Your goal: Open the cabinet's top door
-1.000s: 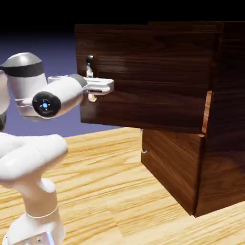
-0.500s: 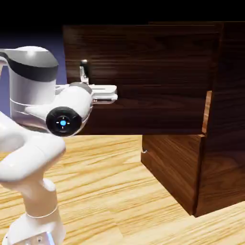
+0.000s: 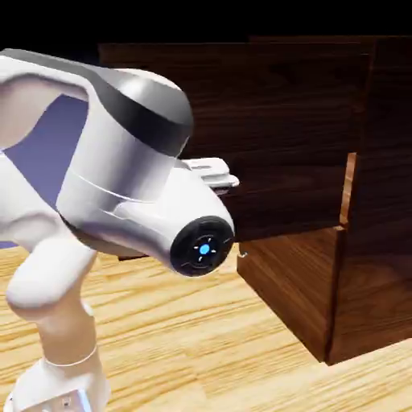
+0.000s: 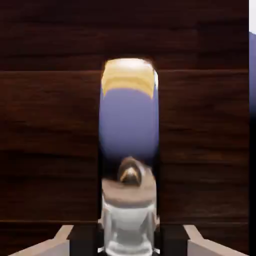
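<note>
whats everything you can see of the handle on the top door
The handle is a small, shiny, mirror-like bar, metallic by its look, with a rounded end and a slightly bulging face. It reflects blue-violet, a yellowish band and a pale shape. It sits on the dark wood-grain top door, which stands swung open from the cabinet. The tool's two fingertips are closed on it, one on each side. In the exterior view the arm hides it.

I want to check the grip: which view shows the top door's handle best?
The hand view: the handle stands large there, its lower end between the gripper's fingertips. The exterior view hides it behind the arm, showing only part of the top door.
</note>
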`<act>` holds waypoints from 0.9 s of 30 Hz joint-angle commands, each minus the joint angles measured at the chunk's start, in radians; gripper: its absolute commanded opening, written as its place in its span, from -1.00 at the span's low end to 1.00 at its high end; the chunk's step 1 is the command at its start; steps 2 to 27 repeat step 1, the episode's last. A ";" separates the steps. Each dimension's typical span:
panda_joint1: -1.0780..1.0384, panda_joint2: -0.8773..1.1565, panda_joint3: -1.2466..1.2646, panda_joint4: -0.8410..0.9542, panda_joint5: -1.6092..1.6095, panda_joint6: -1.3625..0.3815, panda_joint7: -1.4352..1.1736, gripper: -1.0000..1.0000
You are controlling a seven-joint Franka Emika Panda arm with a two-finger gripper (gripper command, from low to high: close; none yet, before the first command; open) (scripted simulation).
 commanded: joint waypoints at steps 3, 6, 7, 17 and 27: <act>0.000 0.000 0.000 0.000 0.000 -0.001 0.000 1.00; 0.000 0.000 0.000 0.000 0.000 -0.001 0.000 1.00; 0.000 0.000 0.000 0.000 0.000 -0.001 0.000 1.00; 0.000 0.000 0.000 0.000 0.000 -0.001 0.000 1.00; 0.000 0.000 0.000 0.000 0.000 -0.001 0.000 1.00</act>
